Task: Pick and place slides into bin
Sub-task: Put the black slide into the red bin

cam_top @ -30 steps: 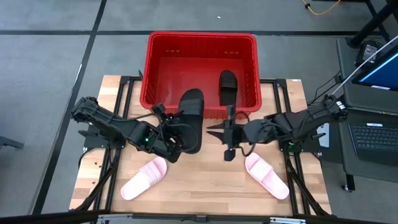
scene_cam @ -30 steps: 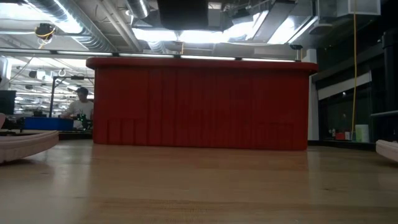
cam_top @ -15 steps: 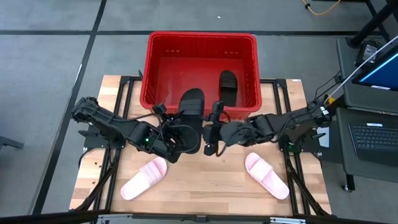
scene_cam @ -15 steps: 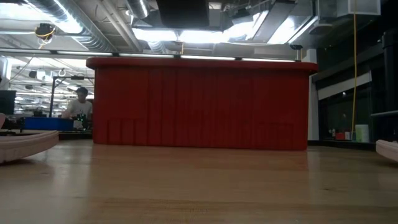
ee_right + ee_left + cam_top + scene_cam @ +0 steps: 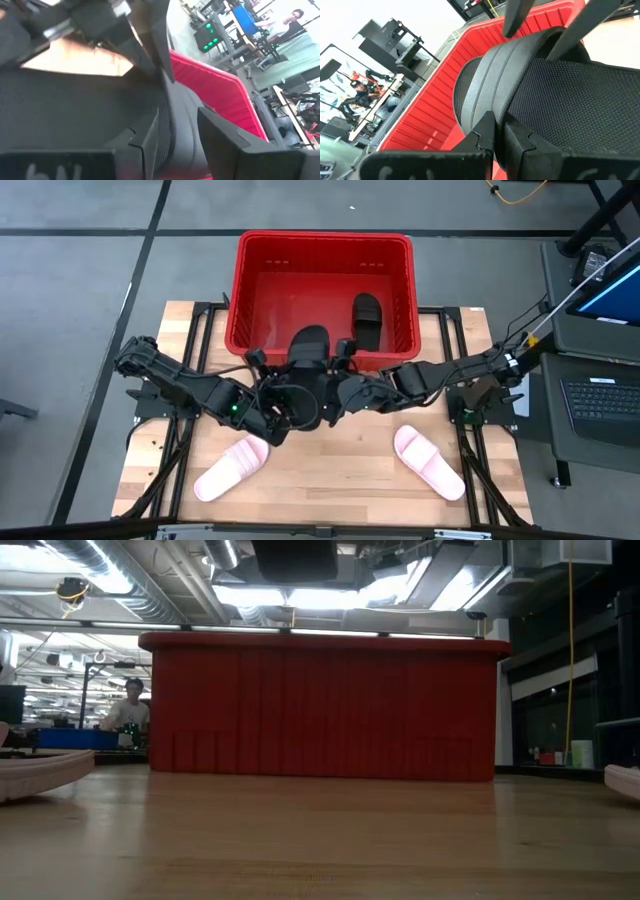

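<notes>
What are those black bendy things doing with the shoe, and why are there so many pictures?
They are two robot arms working at a wooden table. Each arm ends in a pinching tool. One picture looks straight down from above, one looks level across the tabletop, and two come from small cameras on the arms' wrists.

The left tool is shut on a black slide, a sandal that reaches over the edge of the red bin. The right tool is right beside that sandal, with its fingers on either side of the strap; I cannot tell if it is gripping.

Another black slide lies inside the bin. Two pink slides wait on the table, one on the left and one on the right.
</notes>
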